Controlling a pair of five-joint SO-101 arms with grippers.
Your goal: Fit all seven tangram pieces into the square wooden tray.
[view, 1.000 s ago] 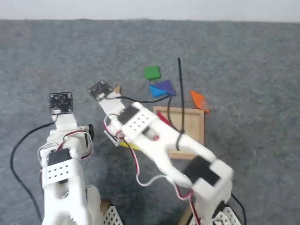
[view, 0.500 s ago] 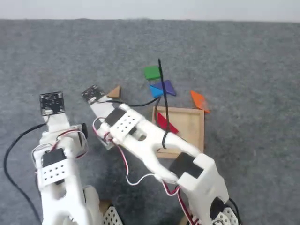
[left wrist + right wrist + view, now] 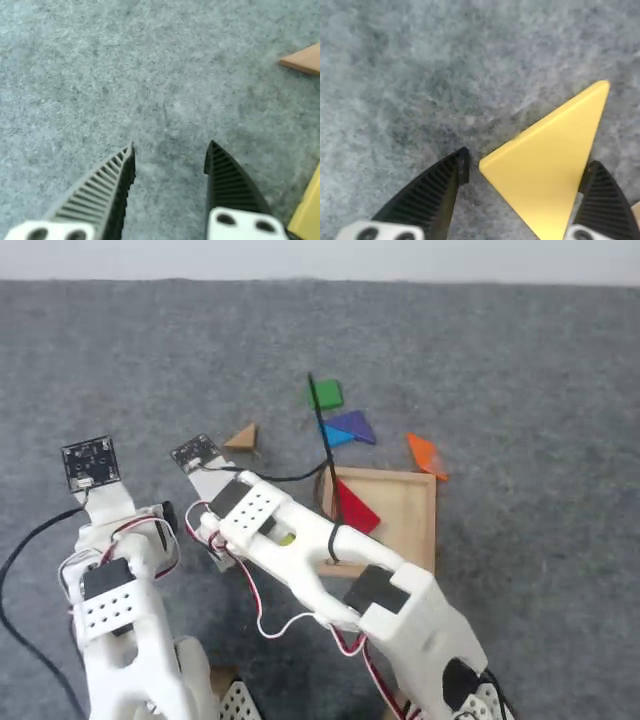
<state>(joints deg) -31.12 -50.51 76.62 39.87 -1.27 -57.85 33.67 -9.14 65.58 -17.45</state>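
Observation:
The square wooden tray (image 3: 415,530) lies right of centre with a red triangle (image 3: 352,508) in its left part. Beyond it lie a green square (image 3: 325,393), a blue triangle (image 3: 336,435), a purple piece (image 3: 356,424) and an orange piece (image 3: 424,454). A tan triangle (image 3: 242,437) rests farther left. My right arm (image 3: 260,520) stretches left past the tray. Its gripper (image 3: 528,160) is open, straddling a yellow triangle (image 3: 555,145) that lies flat on the carpet. My left gripper (image 3: 171,146) is open over bare carpet, with the tan triangle (image 3: 305,59) and the yellow triangle's edge (image 3: 307,212) off to one side.
Grey carpet covers the whole table. A black cable (image 3: 322,450) rises from the right arm and crosses in front of the blue triangle and the tray's left rim. The left arm (image 3: 115,570) stands close beside the right arm.
The right arm has swung left, uncovering the red triangle and the tray's left side. The left arm has also shifted left. The cable moved left with the right arm.

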